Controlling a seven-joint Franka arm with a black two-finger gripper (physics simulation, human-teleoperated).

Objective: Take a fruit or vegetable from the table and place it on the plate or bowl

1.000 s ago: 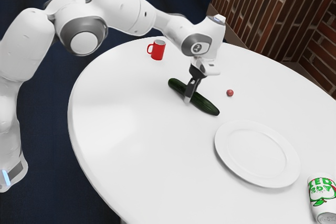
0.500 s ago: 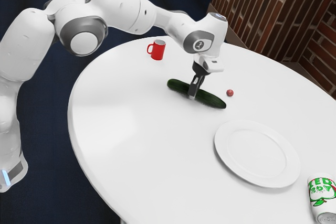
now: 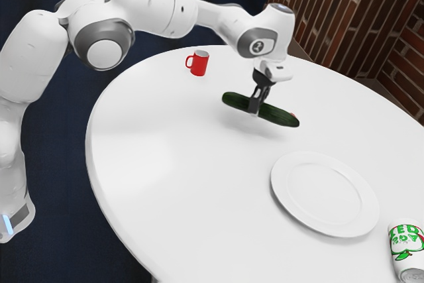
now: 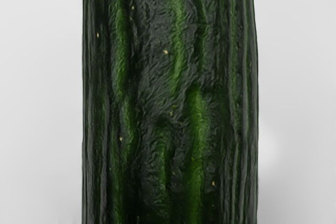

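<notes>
Hand [image 3: 255,105] clenched across the cucumber [image 3: 278,116] near mid-length. The cucumber hangs over the surface [image 3: 172,164], apparently clear of it, with one end dipping toward the exterior view's right, well short of the white plate [image 3: 324,193]. Step in hand reads as the carry: keep enough height for the drooping end to clear the plate's rim, travel steadily so the long body doesn't twist in the pinch, and centre its middle over the plate before lowering; red mug [image 3: 197,62] sits well apart, no obstacle.
</notes>
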